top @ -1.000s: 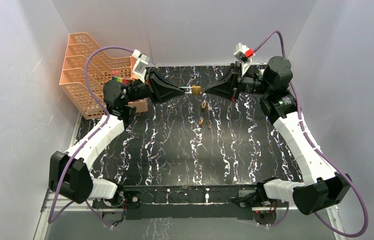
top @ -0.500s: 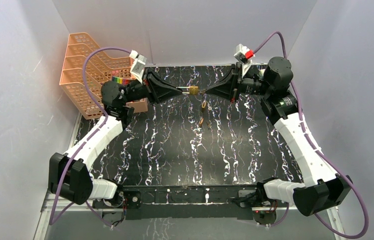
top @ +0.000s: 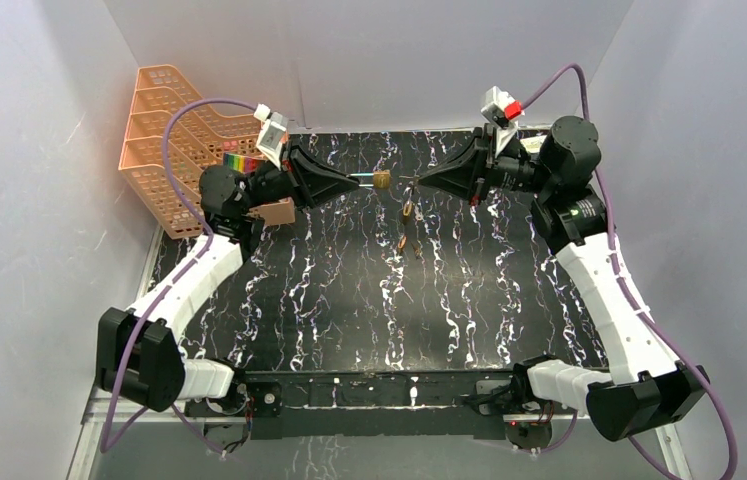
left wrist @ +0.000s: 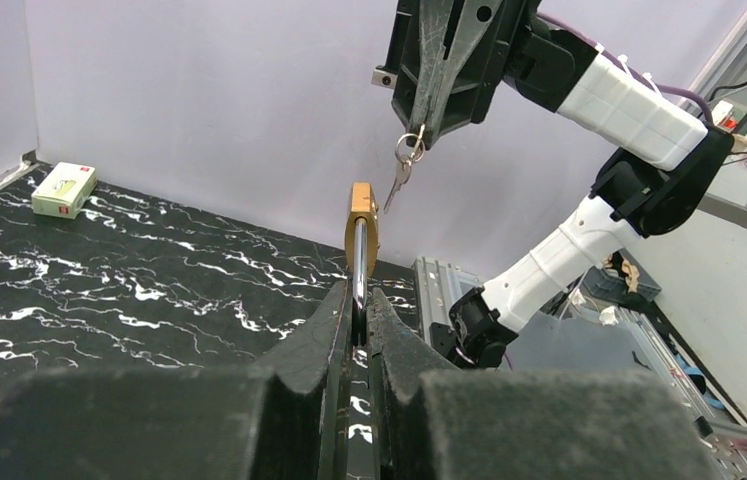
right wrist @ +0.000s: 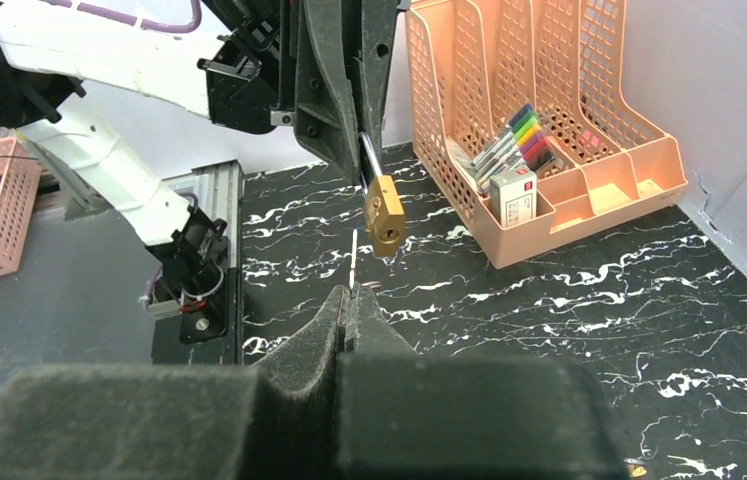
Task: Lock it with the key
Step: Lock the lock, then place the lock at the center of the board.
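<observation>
hanging in mid-air between the two arms, the padlock [top: 382, 180] sits just past the tips of the left claw [left wrist: 357, 305]. that claw is pinched together on the steel shackle, so the brass body sticks out toward the other arm. the right claw [right wrist: 349, 300] faces it from the far side, pressed together on the key [right wrist: 353, 258], whose thin blade pokes out ahead of its tips. from the left wrist view the key seems to hang off a small ring [left wrist: 411, 148] at that claw's tip, and i can't tell whether the grip is on the key's head or only on the ring.

as i judge it, the fetching part is done, since lock and key are both lifted off the worktop [top: 329, 300] and brought nose to nose. the rest looks done too, as the key was in the lock a moment ago. there is a clear gap between the blade and the brass body, and from the right wrist the blade points a little to one side of the lock's end face rather than at the keyhole. so the key has been drawn back out, and lining up, sliding in and turning all seem to be over. i can't tell whether the shackle is already seated in the body.

below the two claws a few small metal bits [top: 406, 212] lie on the worktop, and an orange file rack [top: 174, 130] stands behind the left claw.
</observation>
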Motion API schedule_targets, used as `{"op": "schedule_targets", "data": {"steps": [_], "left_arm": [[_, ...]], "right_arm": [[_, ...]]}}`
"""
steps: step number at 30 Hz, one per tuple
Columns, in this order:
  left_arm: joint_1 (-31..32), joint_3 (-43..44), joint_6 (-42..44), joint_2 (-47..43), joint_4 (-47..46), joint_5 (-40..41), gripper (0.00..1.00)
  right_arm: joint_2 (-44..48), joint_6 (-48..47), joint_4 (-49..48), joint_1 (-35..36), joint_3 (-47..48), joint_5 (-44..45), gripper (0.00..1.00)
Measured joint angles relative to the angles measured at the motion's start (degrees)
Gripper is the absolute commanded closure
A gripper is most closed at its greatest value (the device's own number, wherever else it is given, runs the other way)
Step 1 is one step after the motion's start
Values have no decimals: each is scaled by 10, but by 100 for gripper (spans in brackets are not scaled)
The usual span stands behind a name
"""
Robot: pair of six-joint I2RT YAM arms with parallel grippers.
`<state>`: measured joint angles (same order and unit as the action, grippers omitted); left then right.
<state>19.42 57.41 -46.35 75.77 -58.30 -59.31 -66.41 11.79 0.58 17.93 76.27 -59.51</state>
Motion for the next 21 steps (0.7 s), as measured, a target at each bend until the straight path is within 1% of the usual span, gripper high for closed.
{"op": "schedule_targets", "data": {"steps": [6, 10, 12, 16, 21], "left_arm": [[-4, -16, 0, -12, 1, 0, 100], [-6, -23, 16, -22, 36, 0, 100], [-6, -23, 40, -31, 83, 6, 100], [-6, -12, 116, -54, 217, 37, 100], [-1, 13, 200, -76, 353, 91, 100]], "right_arm": [[5, -1, 0, -7, -1, 0, 100], [12, -3, 10, -13, -2, 0, 100], [15, -7, 19, -15, -2, 2, 100], [16, -18, 41, -17, -2, 18, 100], [11, -28, 76, -17, -2, 70, 100]]}}
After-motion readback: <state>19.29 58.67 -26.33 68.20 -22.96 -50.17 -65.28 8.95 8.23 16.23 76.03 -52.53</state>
